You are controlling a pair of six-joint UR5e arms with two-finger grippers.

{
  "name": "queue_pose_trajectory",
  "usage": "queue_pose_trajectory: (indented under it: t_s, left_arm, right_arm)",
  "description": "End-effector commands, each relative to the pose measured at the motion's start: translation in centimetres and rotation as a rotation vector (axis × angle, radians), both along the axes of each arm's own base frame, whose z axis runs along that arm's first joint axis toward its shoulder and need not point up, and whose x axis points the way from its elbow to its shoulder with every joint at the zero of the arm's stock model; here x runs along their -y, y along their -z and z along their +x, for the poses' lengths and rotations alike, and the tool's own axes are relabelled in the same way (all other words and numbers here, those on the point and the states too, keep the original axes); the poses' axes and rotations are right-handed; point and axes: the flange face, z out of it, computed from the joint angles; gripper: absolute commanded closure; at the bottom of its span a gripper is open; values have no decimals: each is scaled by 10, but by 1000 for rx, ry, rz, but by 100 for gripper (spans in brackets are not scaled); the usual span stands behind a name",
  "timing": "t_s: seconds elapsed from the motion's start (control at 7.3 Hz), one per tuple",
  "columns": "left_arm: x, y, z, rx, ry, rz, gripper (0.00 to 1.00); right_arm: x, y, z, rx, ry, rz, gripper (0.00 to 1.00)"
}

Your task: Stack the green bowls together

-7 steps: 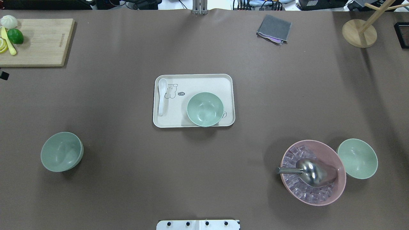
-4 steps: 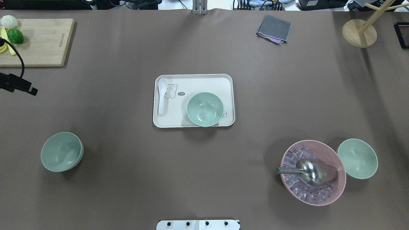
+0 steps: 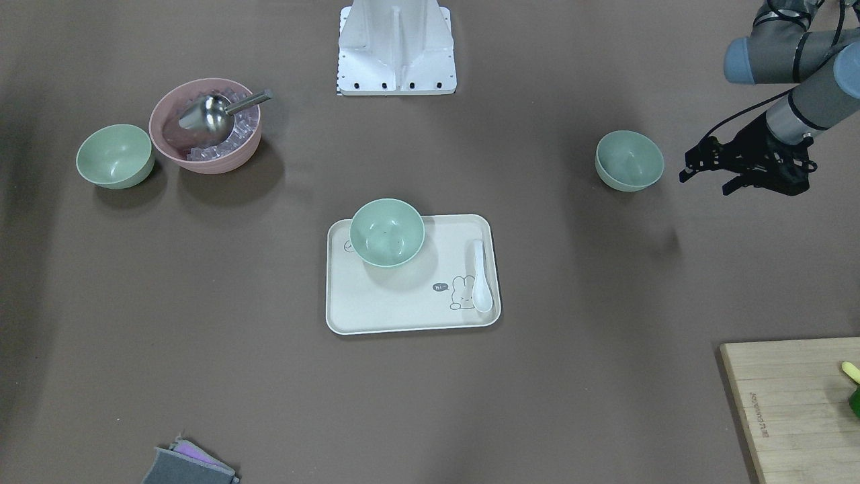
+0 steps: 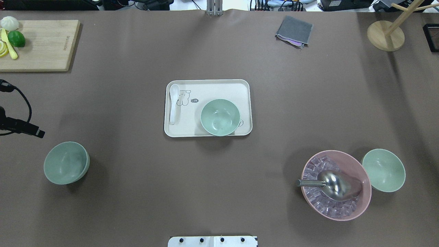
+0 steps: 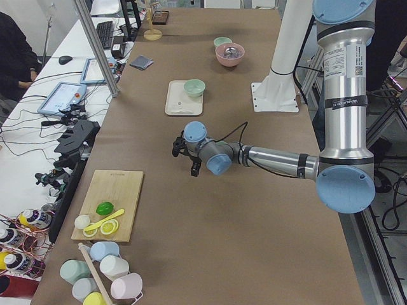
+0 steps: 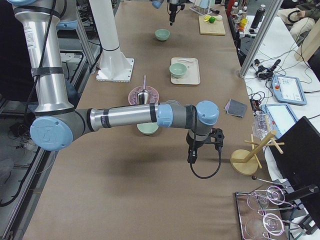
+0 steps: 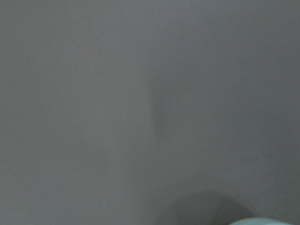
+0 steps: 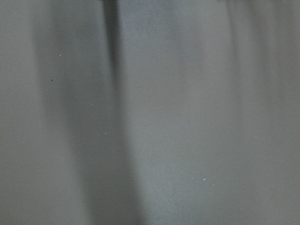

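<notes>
Three pale green bowls stand upright and apart. One [image 4: 66,163] is on the table at near left, at far right in the front view [image 3: 629,160]. One [image 4: 220,117] is on the cream tray [image 4: 240,90]. One [image 4: 384,169] is at near right against the pink bowl. My left gripper [image 3: 705,181] is open and empty. It hovers just outside the left bowl, toward the table's end, and one finger [image 4: 38,133] shows in the overhead view. The left wrist view shows only a sliver of bowl rim [image 7: 258,221]. My right gripper [image 6: 192,157] shows only in the right side view, past the right bowl; it is open.
A pink bowl [image 4: 360,206] holds ice cubes and a metal scoop [image 4: 334,183]. A white spoon [image 4: 174,103] lies on the tray. A cutting board [image 4: 44,44] with fruit is at far left, a grey cloth [image 4: 294,31] and a wooden stand [image 4: 386,35] at far right.
My left gripper has come further into the overhead view and moved toward the robot's side of the table, closer to the left bowl. The bowls have not moved.
</notes>
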Motion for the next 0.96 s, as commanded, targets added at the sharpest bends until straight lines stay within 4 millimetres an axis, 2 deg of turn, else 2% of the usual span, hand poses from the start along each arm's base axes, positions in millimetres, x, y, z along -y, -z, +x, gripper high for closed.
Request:
queue_pose_trajectory:
  t_s: [0.0,0.27,0.41,0.55,0.68,0.82]
  left_arm:
    - [-24,-1,27,-22,-5,-34,2]
    - [-29,4,41,-34,-7,-49,2]
    - [-33,4,47,-33,-21,-52,7]
    - [-35,5,54,-34,-35,-52,42]
    - [-37,7,59,-37,-47,-51,70]
    - [-36,10,62,-42,-50,-45,89]
  right_arm:
    - [7,8,-1,1,1,11,0]
    - [9,7,-6,-3,-27,-28,0]
    - [10,8,-6,-4,-52,-47,0]
    - [9,8,-6,-7,-52,-45,0]
    - [9,8,-6,-5,-46,-40,0]
    - [9,11,-6,-3,-42,-29,0]
